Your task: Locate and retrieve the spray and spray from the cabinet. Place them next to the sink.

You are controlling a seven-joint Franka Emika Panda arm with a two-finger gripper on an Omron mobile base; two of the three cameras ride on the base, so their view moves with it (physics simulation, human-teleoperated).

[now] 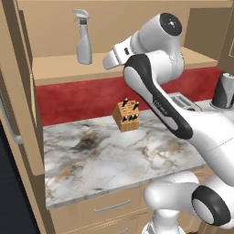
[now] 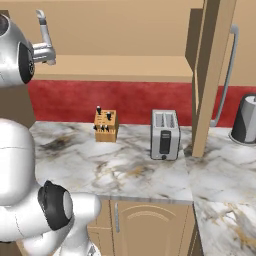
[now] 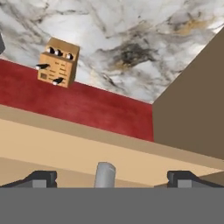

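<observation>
Looking along my hand, I see my gripper [image 3: 111, 177] with its two dark fingertips [image 3: 41, 178] set wide apart, so the hand is open and holds nothing. Between the tips stands the grey lower end of a bottle [image 3: 105, 174], close to the hand but not touched by either finger; how much of it is hidden I cannot tell. This camera is rolled, so the shelf edge [image 3: 87, 146] of the cabinet runs across the picture, with the red wall strip [image 3: 78, 105] above it and the marble counter [image 3: 131, 39] and the knife block [image 3: 58, 68] higher up. In the left base view my arm reaches up to the open cabinet [image 1: 27, 55], and the spray with the trigger head [image 1: 83, 36] stands upright on the wooden shelf, just beside the end of my wrist. In the right base view a slim nozzle [image 2: 44, 27] rises behind my arm. Farther out, a toaster [image 2: 165, 134] stands on the counter, and a grey-and-black cylinder [image 2: 246, 120] beyond the cabinet door.
</observation>
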